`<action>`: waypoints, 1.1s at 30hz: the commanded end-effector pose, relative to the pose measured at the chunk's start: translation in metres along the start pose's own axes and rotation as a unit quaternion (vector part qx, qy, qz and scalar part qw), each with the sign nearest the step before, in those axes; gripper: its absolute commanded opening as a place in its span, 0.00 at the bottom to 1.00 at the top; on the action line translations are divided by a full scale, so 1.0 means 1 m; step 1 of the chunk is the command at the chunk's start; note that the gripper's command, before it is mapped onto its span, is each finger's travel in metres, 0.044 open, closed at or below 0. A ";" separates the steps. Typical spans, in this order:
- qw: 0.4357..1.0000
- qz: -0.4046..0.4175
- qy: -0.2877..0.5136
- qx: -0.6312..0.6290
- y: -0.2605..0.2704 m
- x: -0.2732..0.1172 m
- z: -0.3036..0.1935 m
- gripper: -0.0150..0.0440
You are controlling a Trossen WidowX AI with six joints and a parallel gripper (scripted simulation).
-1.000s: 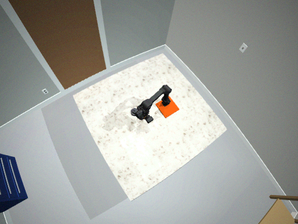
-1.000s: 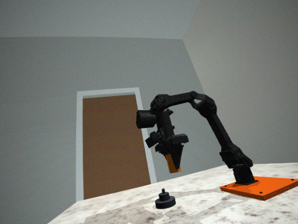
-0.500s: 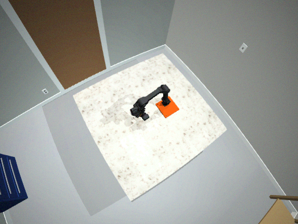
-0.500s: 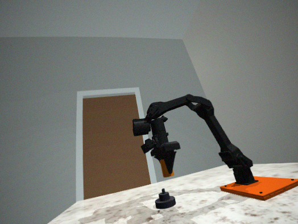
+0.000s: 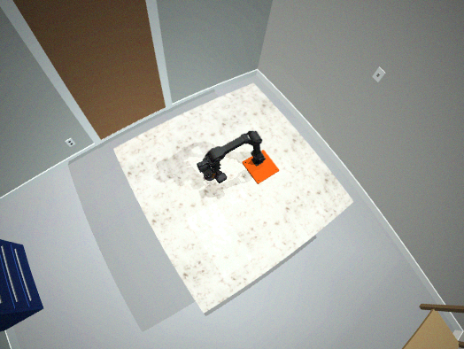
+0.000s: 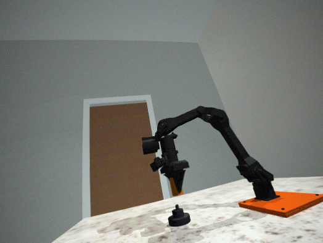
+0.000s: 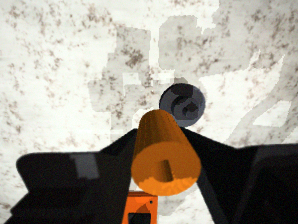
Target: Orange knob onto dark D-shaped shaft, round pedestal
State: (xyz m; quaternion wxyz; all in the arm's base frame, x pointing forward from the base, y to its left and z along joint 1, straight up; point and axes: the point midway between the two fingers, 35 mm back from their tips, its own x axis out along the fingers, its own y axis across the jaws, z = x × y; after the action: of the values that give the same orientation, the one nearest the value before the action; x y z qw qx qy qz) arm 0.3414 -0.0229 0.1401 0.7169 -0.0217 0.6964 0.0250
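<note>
The orange knob [image 6: 173, 185] [image 7: 170, 186] is a tall cylinder; its near face shows a dark notch in the wrist view. My gripper [image 6: 179, 189] [image 7: 157, 131] is shut on it, one black finger on each side. The knob hangs in the air, leaning slightly in the exterior view, its lower end a little above shaft height. The round dark pedestal [image 6: 179, 219] [image 7: 167, 102] stands on the table with its thin shaft [image 6: 177, 206] upright. In the wrist view it lies beyond the knob and to the right. The shaft's flat side and the knob's underside are hidden. The top view does not show the pedestal.
The arm's orange base plate [image 5: 266, 173] [image 6: 293, 201] lies on the speckled white table [image 5: 266, 221] [image 6: 296, 228]. Part of the base plate [image 7: 135, 200] also shows at the bottom of the wrist view. The arm's shadow falls around the pedestal.
</note>
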 end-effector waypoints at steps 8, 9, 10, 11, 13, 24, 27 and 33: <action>1.000 -0.004 -0.001 -0.002 -0.034 0.010 0.000 0.25; 1.000 -0.004 -0.001 -0.002 -0.037 0.010 0.000 0.25; 1.000 -0.004 -0.001 -0.002 -0.040 0.011 0.000 0.25; 1.000 -0.004 -0.001 -0.002 -0.043 0.012 -0.001 0.25; 1.000 -0.004 -0.001 -0.002 -0.050 0.014 -0.001 0.25; 1.000 -0.005 -0.001 -0.002 -0.055 0.030 -0.001 0.25; 1.000 -0.005 -0.001 -0.002 -0.055 0.038 -0.002 0.25; 1.000 -0.005 -0.001 0.000 -0.054 0.037 -0.002 0.25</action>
State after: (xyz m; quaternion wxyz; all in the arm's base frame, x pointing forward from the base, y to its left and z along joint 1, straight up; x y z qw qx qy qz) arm 0.3431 -0.0763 0.1003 0.7154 -0.0229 0.6979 0.0232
